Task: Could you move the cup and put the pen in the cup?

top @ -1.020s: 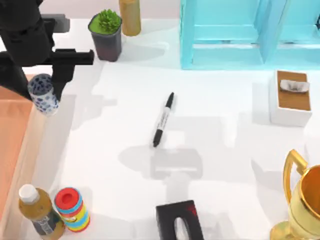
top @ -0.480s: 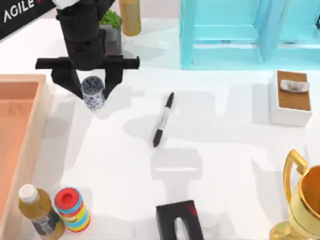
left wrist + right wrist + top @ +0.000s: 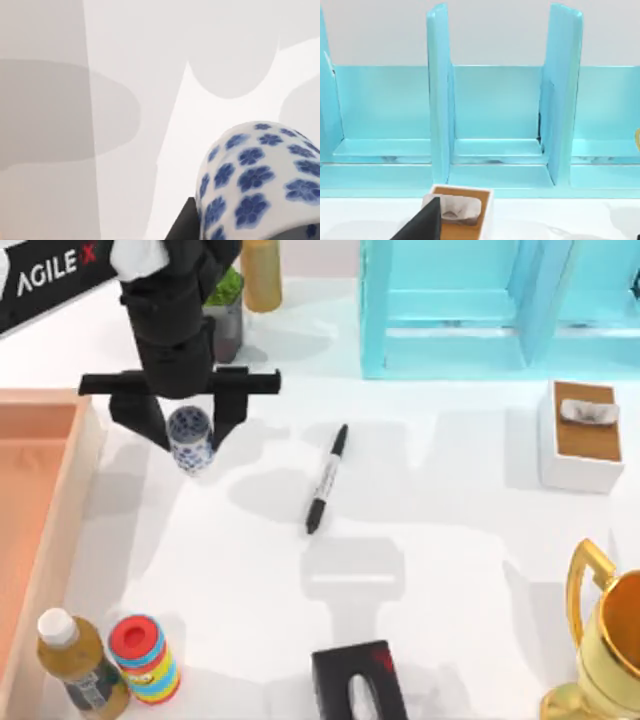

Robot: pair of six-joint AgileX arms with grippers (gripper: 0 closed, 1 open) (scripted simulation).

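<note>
The cup (image 3: 190, 440), small and white with blue flowers, hangs between the black fingers (image 3: 228, 412) of my left gripper (image 3: 188, 430), which is shut on it above the left middle of the table. Up close, the cup (image 3: 260, 175) shows with one dark finger (image 3: 184, 227) beside it. To the cup's right, the pen (image 3: 327, 478) lies flat on the white table, slim and black with a pale label band, apart from both grippers. A dark fingertip (image 3: 422, 225) of my right gripper shows in the right wrist view, facing the shelf.
An orange tray (image 3: 40, 540) runs along the left edge. A potted plant (image 3: 226, 310) and an amber bottle (image 3: 260, 270) stand at the back, a teal shelf (image 3: 480, 310) at back right. A white box (image 3: 580, 440), gold trophy (image 3: 605, 640), black box (image 3: 355, 685), striped cylinder (image 3: 145, 655) and bottle (image 3: 75, 665) ring the table.
My left gripper carried the cup from the tray's edge rightward over the table, then slightly toward the front. The pen has stayed where it was.
</note>
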